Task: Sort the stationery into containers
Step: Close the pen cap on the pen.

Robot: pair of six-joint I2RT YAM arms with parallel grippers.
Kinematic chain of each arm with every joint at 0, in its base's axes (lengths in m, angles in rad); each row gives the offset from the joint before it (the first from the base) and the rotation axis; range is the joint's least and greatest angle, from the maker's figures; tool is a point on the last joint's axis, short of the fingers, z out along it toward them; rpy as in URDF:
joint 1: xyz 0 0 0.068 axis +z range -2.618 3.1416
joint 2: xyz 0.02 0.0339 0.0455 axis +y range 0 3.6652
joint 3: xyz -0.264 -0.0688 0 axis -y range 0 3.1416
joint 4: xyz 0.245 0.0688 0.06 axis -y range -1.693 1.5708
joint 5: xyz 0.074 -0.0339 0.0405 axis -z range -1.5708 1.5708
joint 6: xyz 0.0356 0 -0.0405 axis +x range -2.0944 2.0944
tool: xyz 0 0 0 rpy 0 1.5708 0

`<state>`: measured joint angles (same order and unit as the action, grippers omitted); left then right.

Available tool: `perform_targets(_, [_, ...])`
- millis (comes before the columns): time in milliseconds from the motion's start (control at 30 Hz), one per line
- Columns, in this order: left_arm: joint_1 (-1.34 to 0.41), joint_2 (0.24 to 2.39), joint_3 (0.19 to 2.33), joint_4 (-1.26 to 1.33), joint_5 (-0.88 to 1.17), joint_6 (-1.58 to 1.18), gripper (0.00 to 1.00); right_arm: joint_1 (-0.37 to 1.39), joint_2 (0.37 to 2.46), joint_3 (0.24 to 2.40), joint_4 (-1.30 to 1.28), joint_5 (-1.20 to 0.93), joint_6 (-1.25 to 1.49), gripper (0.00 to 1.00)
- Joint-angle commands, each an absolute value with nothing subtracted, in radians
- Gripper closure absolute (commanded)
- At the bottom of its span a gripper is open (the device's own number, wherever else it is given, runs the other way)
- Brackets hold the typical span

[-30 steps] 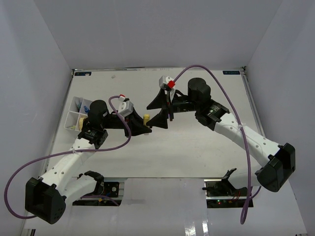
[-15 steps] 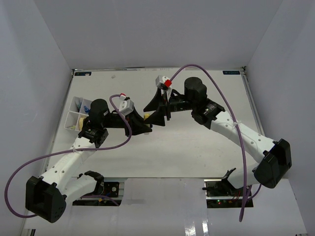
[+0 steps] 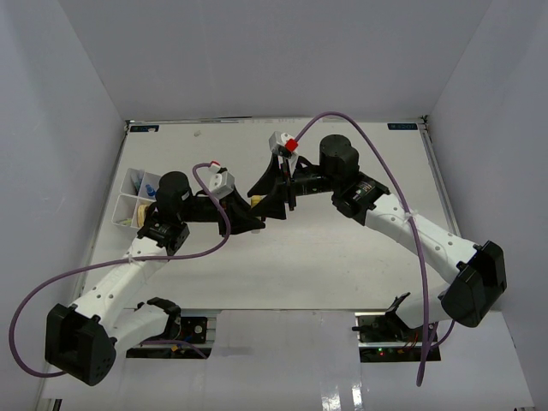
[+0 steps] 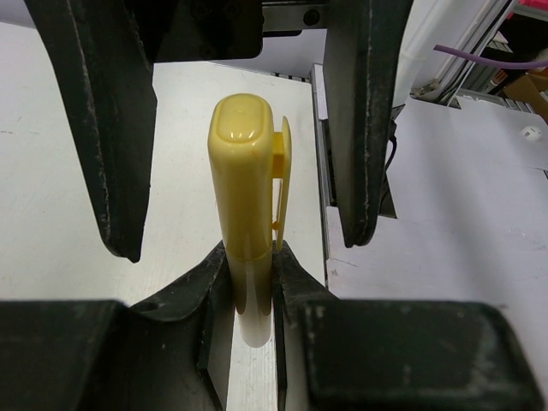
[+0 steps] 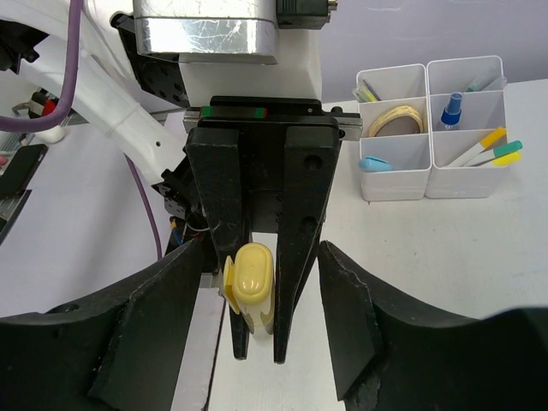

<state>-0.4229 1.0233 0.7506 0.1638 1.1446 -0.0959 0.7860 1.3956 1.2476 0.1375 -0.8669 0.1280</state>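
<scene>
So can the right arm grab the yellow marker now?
Probably yes. The right gripper is open with a finger on each side of the marker, nothing in between; the left gripper pinches only its lower end.

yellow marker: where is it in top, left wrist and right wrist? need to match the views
Top external: yellow marker mid-table, a small bit showing between the two grippers.
Left wrist: centre of the picture, cap end toward the camera.
Right wrist: lower centre, cap end-on.
Shared landmark: the left gripper clamped on it, with the right gripper open either side.
</scene>
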Motion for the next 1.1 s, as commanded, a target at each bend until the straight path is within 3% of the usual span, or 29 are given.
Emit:
perform_targets(0, [-0.426,1.022,0.785,0.163,1.149,-0.098,1.00,0.790,1.367,1.293,0.178,-0.862,0.138,0.37])
perform_targets(300, [-0.426,1.025,0.785,0.166,1.149,-0.100,1.00,0.790,1.358,1.282,0.198,-0.859,0.146,0.51])
perform_targets(567, [-0.426,1.025,0.785,0.169,1.154,-0.101,1.00,0.788,1.361,1.284,0.206,-0.864,0.155,0.55])
perform_targets(1067, [-0.426,1.020,0.770,0.285,1.172,-0.181,1.00,0.790,1.355,1.187,0.253,-0.871,0.184,0.88])
